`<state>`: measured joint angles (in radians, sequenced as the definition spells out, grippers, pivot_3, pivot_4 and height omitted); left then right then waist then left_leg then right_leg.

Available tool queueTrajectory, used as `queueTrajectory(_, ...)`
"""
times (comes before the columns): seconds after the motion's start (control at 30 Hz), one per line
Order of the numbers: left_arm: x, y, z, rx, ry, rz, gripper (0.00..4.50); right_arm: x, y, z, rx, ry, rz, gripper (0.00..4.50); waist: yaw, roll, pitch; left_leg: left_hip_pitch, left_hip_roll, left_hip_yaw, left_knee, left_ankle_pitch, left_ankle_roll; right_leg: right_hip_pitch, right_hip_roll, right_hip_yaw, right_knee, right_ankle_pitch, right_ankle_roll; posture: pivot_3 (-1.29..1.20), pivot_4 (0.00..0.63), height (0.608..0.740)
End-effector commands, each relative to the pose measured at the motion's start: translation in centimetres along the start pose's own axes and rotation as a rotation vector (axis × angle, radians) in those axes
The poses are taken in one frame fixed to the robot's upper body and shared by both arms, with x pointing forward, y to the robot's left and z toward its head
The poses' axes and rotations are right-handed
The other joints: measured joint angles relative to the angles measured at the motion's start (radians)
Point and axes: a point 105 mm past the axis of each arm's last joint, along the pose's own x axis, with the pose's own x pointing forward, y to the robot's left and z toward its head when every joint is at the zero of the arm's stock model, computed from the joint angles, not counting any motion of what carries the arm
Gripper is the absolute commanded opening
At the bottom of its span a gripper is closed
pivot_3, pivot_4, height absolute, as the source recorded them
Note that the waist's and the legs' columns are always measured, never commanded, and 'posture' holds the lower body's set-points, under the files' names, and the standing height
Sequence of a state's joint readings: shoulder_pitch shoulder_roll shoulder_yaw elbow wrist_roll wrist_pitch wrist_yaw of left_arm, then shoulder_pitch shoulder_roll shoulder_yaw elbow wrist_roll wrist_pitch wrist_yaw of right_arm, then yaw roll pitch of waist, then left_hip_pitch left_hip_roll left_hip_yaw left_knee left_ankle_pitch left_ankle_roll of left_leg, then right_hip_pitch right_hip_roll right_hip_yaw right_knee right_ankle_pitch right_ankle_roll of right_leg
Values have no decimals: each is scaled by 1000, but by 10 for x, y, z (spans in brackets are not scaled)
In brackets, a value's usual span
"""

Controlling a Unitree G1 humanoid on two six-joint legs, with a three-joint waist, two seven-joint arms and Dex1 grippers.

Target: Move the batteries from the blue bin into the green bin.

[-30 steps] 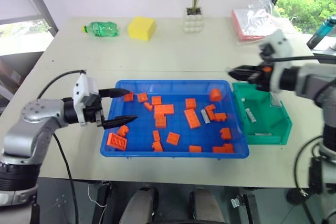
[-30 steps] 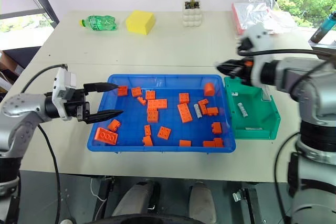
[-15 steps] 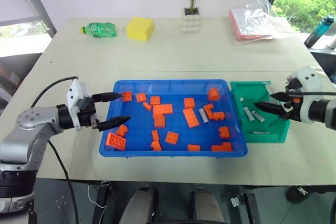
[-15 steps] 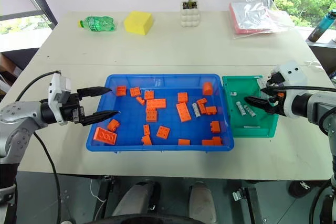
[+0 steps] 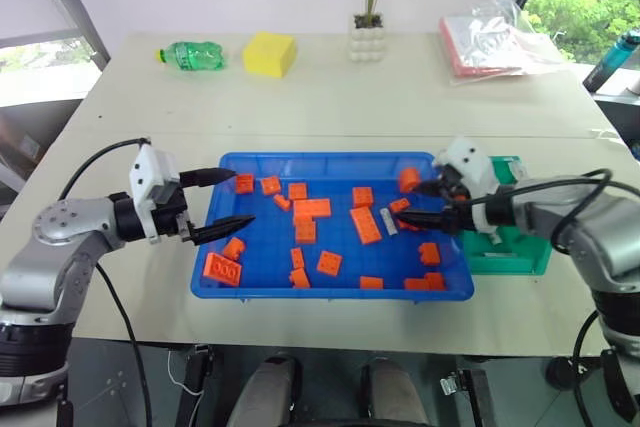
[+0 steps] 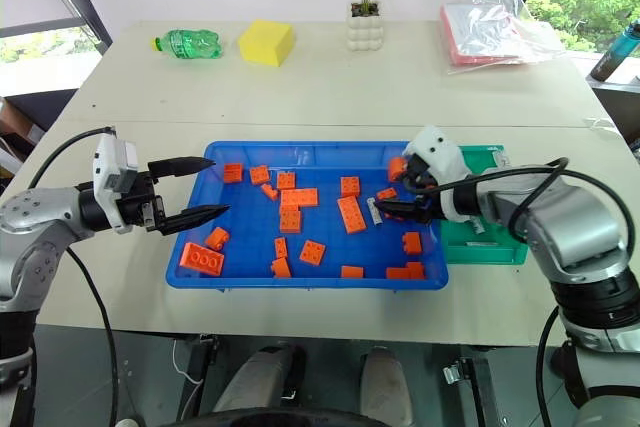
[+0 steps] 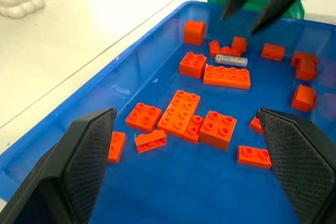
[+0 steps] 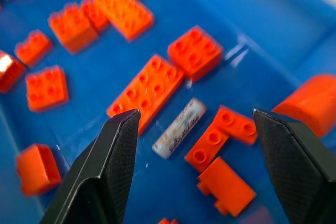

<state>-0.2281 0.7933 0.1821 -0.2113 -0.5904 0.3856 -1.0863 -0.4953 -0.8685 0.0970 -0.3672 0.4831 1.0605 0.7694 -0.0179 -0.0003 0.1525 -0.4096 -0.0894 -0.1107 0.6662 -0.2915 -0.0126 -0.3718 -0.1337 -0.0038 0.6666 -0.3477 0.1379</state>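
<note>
1. Right gripper (image 5: pixel 425 204) hangs over the right end of the blue bin (image 5: pixel 330 292), fingers spread wide, nothing between them.
2. In the right wrist view, a silver battery (image 8: pixel 180 128) lies on the bin floor in the gap between the two black fingers (image 8: pixel 102 171), not touched by either.
3. That battery sits just beside a long orange brick (image 8: pixel 146 92) on one side and a small orange brick (image 8: pixel 219 133) on the other; it looks to touch the small one, hard to be sure.
4. From the head camera the same battery (image 5: pixel 389 221) is in the right half of the blue bin, just left of the right gripper's fingertips.
5. Left gripper (image 5: pixel 232 203) is at the left end of the blue bin, fingers wide apart, empty; the upper finger reaches over the bin's left rim near a small orange brick (image 5: pixel 244 185).
6. Orange bricks are scattered all over the blue bin floor; a big one (image 5: pixel 221 269) lies at the front left corner.
7. Green bin (image 5: pixel 520 259) stands touching the blue bin's right side, mostly hidden by the right arm; contents can't be made out.
8. On the table (image 5: pixel 330 97) behind: green bottle (image 5: pixel 194 54), yellow sponge (image 5: pixel 271 53), white plant pot (image 5: pixel 367 40), plastic bag (image 5: pixel 494 35).
</note>
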Motion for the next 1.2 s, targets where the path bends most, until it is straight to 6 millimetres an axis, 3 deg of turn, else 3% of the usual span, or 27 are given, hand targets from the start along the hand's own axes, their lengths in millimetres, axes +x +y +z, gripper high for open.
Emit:
queueTrajectory(0.03,-6,1,10,40,-13,22,4500,10,2,-3,-58,13,-10,3498,-1,0,0,0,0,0,0,0,0,0,0,0,0,0,0,0,150,727)
queueTrajectory(0.2,-7,-2,11,39,-13,25,4500,24,11,-10,-93,32,15,3498,1,0,0,0,0,0,0,0,0,0,0,0,0,0,0,0,150,727)
queueTrajectory(0.53,-6,0,17,46,-17,22,4500,26,12,-7,-175,50,8,3498,2,-1,0,0,-1,-1,0,0,0,1,0,0,0,0,0,0,150,727)
queueTrajectory(0.7,-3,2,18,51,-24,19,4500,19,20,17,-297,8,39,3498,-1,-1,0,0,0,-1,0,0,0,1,0,0,0,0,0,0,150,727)
queueTrajectory(0.9,0,6,19,64,-32,6,4500,-1,21,68,-575,-41,218,3498,-9,0,0,0,1,0,0,0,0,0,1,0,-1,0,0,0,150,727)
queueTrajectory(1.07,4,11,21,75,-52,15,4500,10,13,77,-737,15,385,3498,-24,-2,0,0,0,-1,0,0,0,0,1,-1,0,0,0,0,150,727)
queueTrajectory(1.2,3,6,22,80,-58,21,4500,29,7,62,-813,103,478,4461,-30,-2,0,0,0,-1,0,0,0,-1,1,-1,0,0,0,0,150,727)
